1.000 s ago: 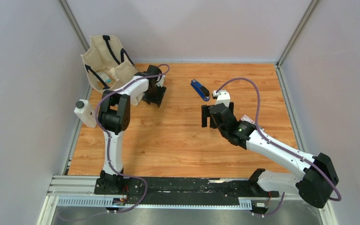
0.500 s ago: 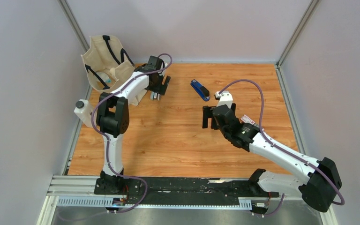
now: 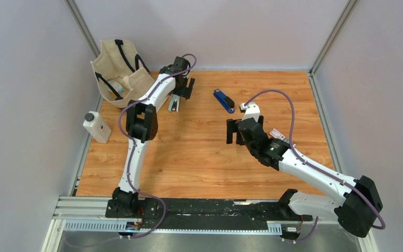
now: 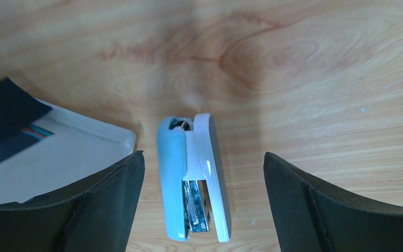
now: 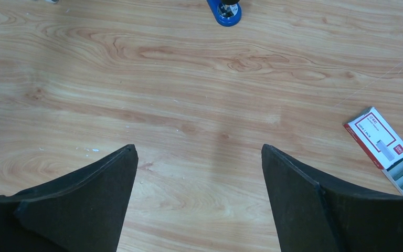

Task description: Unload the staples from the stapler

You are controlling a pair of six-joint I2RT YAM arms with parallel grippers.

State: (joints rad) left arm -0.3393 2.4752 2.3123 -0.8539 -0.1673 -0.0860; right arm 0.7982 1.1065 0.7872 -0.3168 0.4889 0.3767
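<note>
Left claw (image 4: pixel 202 154): spread to its widest and gripping nothing; it has lifted and drawn back toward the far wall, letting go as it went.
Pale-blue stapler (image 4: pixel 191 178): now uncovered on the wood (image 4: pixel 294 63) right below this claw, between its fingers and touching neither (a second ago the claw hid it).
Staples (image 4: pixel 194 207): a silvery strip shows in the stapler's gaping end nearest the claw. I cannot tell whether it is staples or only the metal channel, so the unloading looks not yet done.
Right claw (image 5: pixel 199 148): spread, empty, barely shifted, hovering over bare wood.
Blue stapler (image 5: pixel 224 10): well ahead of the right claw, untouched.
Staple box (image 5: pixel 378 137): off to that claw's right, lying flat.
</note>
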